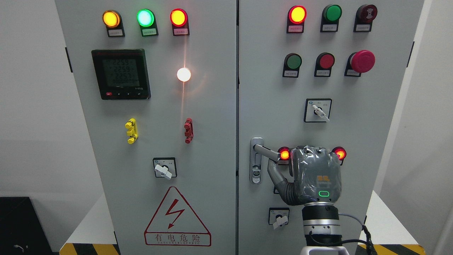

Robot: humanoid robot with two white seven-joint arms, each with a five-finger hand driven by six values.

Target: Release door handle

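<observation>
The silver door handle [266, 150] sits on its lock plate [256, 170] at the left edge of the right cabinet door, its lever pointing right and slightly down. My right hand [316, 174] comes up from the bottom edge, right of the middle, and is held just right of and below the lever's free end. The back of the hand faces the camera and hides how it meets the lever. Both grey doors look closed along the centre seam [237, 141]. My left arm does not show.
Lit red lamps [284, 154] flank the hand on the right door. A rotary switch and push buttons [362, 61] sit above, and another switch [279, 216] sits below the handle. The left door carries a meter [121, 74], lamps and a warning triangle [177, 219].
</observation>
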